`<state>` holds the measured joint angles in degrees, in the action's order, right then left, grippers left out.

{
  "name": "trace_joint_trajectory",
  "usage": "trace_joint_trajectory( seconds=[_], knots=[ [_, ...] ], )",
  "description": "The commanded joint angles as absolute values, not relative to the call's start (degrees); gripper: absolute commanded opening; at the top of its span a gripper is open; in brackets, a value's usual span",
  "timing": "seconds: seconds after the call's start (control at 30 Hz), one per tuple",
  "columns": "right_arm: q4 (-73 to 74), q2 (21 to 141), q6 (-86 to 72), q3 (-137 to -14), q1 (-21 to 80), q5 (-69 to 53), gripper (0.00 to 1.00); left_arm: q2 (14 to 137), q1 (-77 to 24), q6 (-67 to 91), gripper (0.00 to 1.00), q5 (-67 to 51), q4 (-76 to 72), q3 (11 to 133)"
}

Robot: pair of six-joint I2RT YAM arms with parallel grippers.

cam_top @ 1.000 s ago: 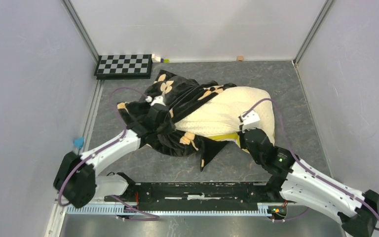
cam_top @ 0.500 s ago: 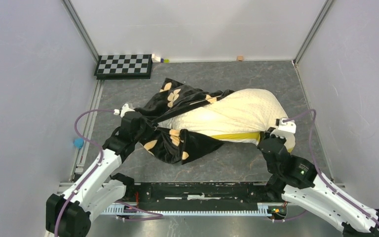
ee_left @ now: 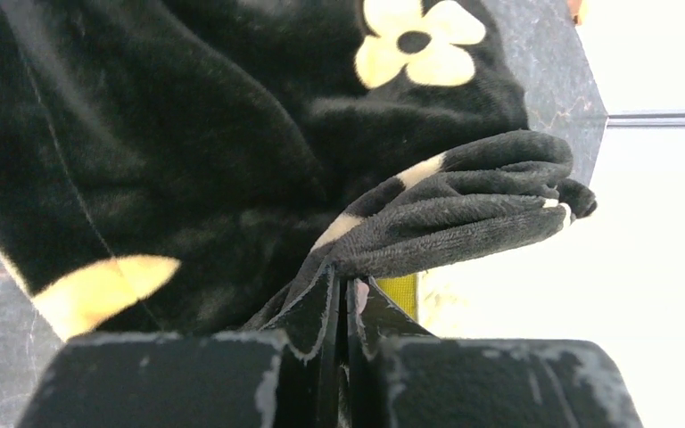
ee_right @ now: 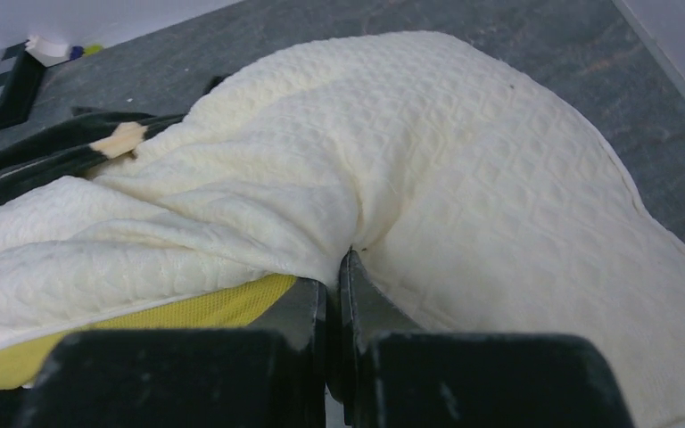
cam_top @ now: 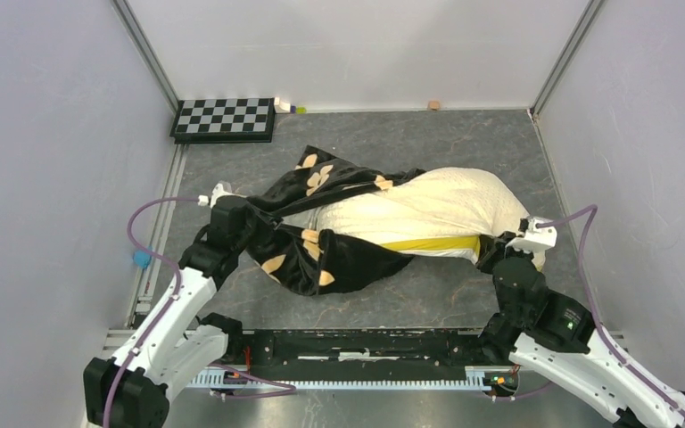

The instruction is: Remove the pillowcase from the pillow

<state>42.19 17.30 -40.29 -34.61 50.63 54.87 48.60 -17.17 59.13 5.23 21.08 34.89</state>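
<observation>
The black plush pillowcase (cam_top: 339, 254) with tan flowers covers only the left end of the cream quilted pillow (cam_top: 428, 209), which lies across the middle of the floor with its olive-yellow trim (cam_top: 428, 243) showing. My left gripper (cam_top: 251, 223) is shut on a fold of the pillowcase (ee_left: 446, 214) at its left edge. My right gripper (cam_top: 492, 252) is shut on a pinch of the pillow's fabric (ee_right: 464, 205) at the pillow's right near corner. The pillow's left end is hidden inside the case.
A black-and-white checkerboard (cam_top: 225, 118) lies at the back left with small blocks beside it (cam_top: 287, 107). A small tan block (cam_top: 433, 105) sits at the back wall. Grey walls enclose the dark floor (cam_top: 464, 143). A blue piece (cam_top: 142, 259) sits at the left rail.
My left gripper has pulled the pillowcase left and up. My right gripper has drawn the pillow's corner to the right and up.
</observation>
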Motion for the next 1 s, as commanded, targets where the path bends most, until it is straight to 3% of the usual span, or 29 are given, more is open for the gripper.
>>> trace_joint_trajectory(
  seconds=[0.0,0.13,0.17,0.2,0.27,0.3,0.33,0.37,0.47,0.7,0.97],
  knots=[
    [25.6,14.7,-21.0,-32.5,48.3,64.1,0.00,51.5,-12.1,47.5,0.08,12.6,16.8,37.8],
    [20.7,21.1,-19.6,-29.9,48.3,53.9,0.01,56.5,-14.0,44.8,0.26,6.6,16.6,41.0],
    [19.9,23.3,-18.9,-29.8,48.3,51.1,0.07,57.1,-14.9,44.2,0.33,7.4,17.2,41.5],
    [18.9,25.3,-17.8,-29.8,48.3,48.5,0.17,57.4,-16.2,43.6,0.44,8.6,18.1,42.0],
    [17.8,30.0,-14.7,-30.7,48.3,42.2,0.59,56.9,-18.9,42.9,0.66,12.5,20.2,43.1],
    [17.8,31.8,-13.1,-31.4,48.3,40.2,0.75,56.6,-20.2,42.7,0.77,14.0,21.4,43.8],
    [18.5,34.0,-12.1,-32.4,48.3,38.8,0.87,56.2,-21.9,42.6,0.83,15.2,22.4,44.5],
    [19.3,35.6,-11.3,-33.5,48.3,37.8,0.92,55.8,-23.3,42.5,0.94,16.2,23.8,45.4],
    [20.2,39.2,-7.3,-36.2,48.3,32.7,0.98,55.1,-28.9,40.7,0.97,17.3,26.4,48.2],
    [17.6,41.9,-0.5,-39.3,48.3,16.2,0.98,54.6,-39.3,37.8,0.97,13.7,32.6,53.3],
    [13.2,48.1,7.1,-41.6,48.4,2.2,0.98,54.8,-47.0,43.5,0.94,4.3,30.2,46.8]
  ],
)
